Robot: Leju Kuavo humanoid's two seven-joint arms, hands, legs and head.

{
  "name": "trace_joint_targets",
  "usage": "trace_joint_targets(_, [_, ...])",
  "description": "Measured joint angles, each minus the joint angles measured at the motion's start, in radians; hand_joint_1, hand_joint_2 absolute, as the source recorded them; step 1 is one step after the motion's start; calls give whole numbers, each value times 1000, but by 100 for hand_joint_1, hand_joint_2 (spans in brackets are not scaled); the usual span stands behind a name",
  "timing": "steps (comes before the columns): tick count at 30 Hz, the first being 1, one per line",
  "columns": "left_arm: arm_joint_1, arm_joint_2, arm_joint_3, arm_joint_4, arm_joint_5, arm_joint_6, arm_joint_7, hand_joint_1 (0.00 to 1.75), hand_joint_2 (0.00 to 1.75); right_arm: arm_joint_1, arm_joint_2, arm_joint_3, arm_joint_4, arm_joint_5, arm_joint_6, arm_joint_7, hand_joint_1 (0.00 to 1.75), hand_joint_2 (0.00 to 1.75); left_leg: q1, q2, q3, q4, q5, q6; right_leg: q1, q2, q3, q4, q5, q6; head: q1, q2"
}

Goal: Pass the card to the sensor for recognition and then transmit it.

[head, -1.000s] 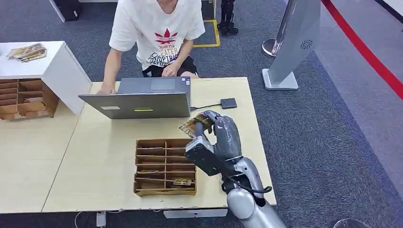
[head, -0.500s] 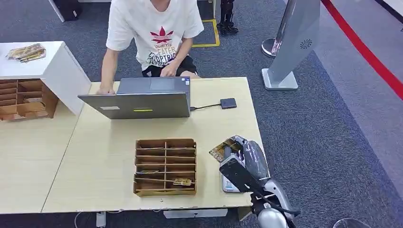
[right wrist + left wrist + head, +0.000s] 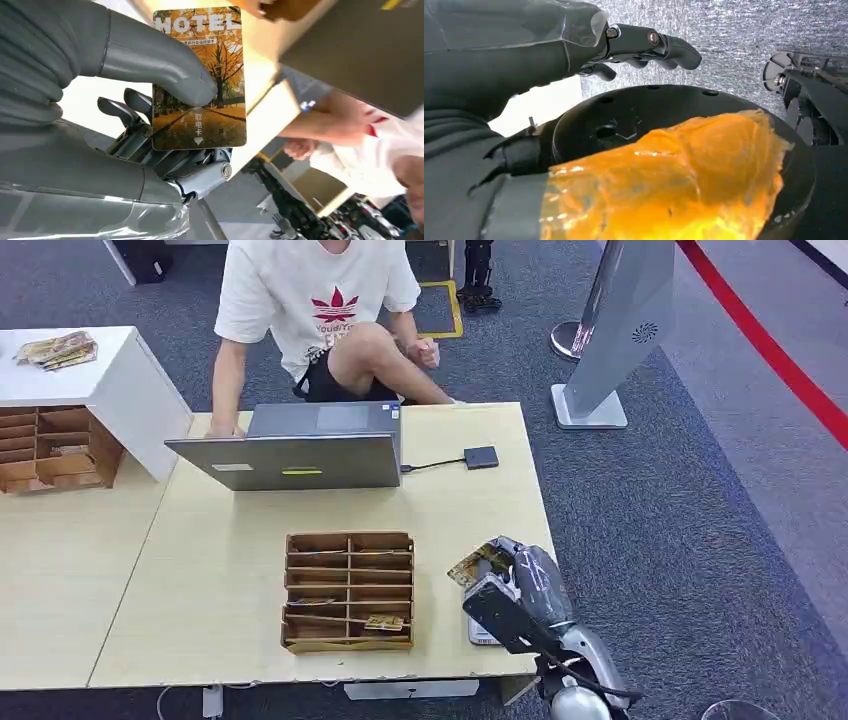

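The right hand (image 3: 520,585) pinches the hotel card (image 3: 199,77) at the lower right of the counter (image 3: 200,570). The left hand (image 3: 644,47) is curled and holds nothing. I judge the card is picked up, and the sensor (image 3: 481,457) and the handover are not yet done.

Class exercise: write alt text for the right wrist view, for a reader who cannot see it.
The robot's right hand pinches a hotel key card printed with autumn trees, its grey thumb pressed on the card's face. Behind the card are a pale table and a dark laptop, with a person in a white shirt blurred beyond.
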Motion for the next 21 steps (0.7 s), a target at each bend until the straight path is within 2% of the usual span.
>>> trace_joint_targets(4, [0,0,5,-2,0,0,5,0,0,12,-10,-1,25,43,21,11,175,175,0,0,0,0,0,0,0,0,0,0,0,0,0,0])
trace_joint_targets(10, [0,0,11,-5,-16,-7,10,0,0,-7,-35,13,90,99,96,32,175,175,0,0,0,0,0,0,0,0,0,0,0,0,0,0])
trace_joint_targets(21, [-1,0,11,-5,-37,-18,18,0,0,-95,-102,45,235,212,120,73,175,175,0,0,0,0,0,0,0,0,0,0,0,0,0,0])
